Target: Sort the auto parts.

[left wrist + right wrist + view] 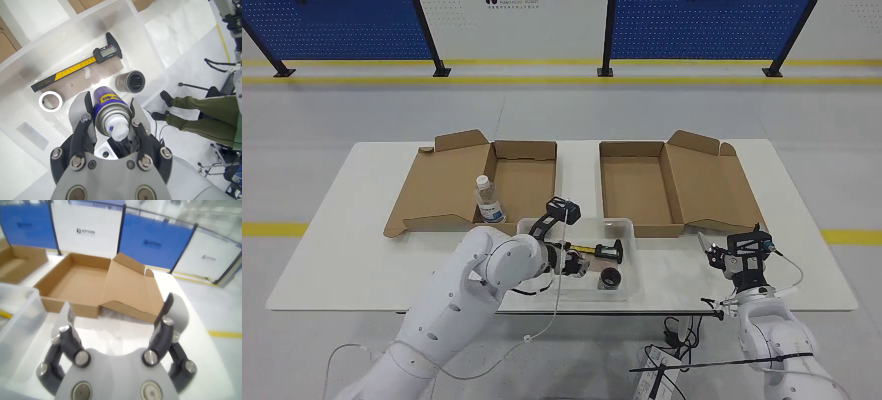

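Note:
A blue spray can (111, 106) with a white cap sits between the fingers of my left gripper (110, 98), which is shut on it well above the floor of the clear plastic bin (56, 36). In the bin lie a black and yellow digital caliper (79, 68), a silver ring (41, 101) and a cylindrical metal bearing (130, 81). In the top view the left gripper (575, 263) is above the bin (627, 228) at the table's front middle. My right gripper (118, 303) is open and holds nothing, over the table's front right (739, 250).
Two open cardboard boxes lie behind the bin: the left box (522, 180) holds a plastic bottle (488, 200), and the right box (637, 190) has its lid (130, 287) folded out toward the right gripper. The table's front edge is close to both arms.

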Controlling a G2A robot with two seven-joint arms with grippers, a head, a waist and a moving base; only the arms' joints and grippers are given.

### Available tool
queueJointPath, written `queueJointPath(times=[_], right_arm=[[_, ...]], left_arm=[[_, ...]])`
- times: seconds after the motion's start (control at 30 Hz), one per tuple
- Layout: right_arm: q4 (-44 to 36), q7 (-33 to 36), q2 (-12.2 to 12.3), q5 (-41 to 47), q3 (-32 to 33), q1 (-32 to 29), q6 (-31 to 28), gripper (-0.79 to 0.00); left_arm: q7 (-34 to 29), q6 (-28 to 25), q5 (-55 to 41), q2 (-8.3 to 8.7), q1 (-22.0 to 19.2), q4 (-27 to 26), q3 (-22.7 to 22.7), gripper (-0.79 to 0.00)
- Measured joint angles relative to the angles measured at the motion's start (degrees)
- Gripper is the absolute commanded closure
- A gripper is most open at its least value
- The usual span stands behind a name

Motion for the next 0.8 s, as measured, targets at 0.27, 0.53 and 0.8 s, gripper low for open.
queueJointPath(times=[0.27,0.53,0.8], right_arm=[[0.0,0.0,0.0,0.0,0.0,0.0,0.0,-0.785],[0.0,0.0,0.0,0.0,0.0,0.0,0.0,-0.785],[0.0,0.0,0.0,0.0,0.0,0.0,0.0,-0.785]], left_arm=[[-7.3,-2.6,-5.6,0.65,-0.7,-7.5,-1.9,0.0],[-12.0,-3.7,-13.8,1.12,-1.8,-13.5,-3.7,0.0],[-15.6,-6.5,-25.8,1.47,-3.0,-13.7,-4.5,0.0]])
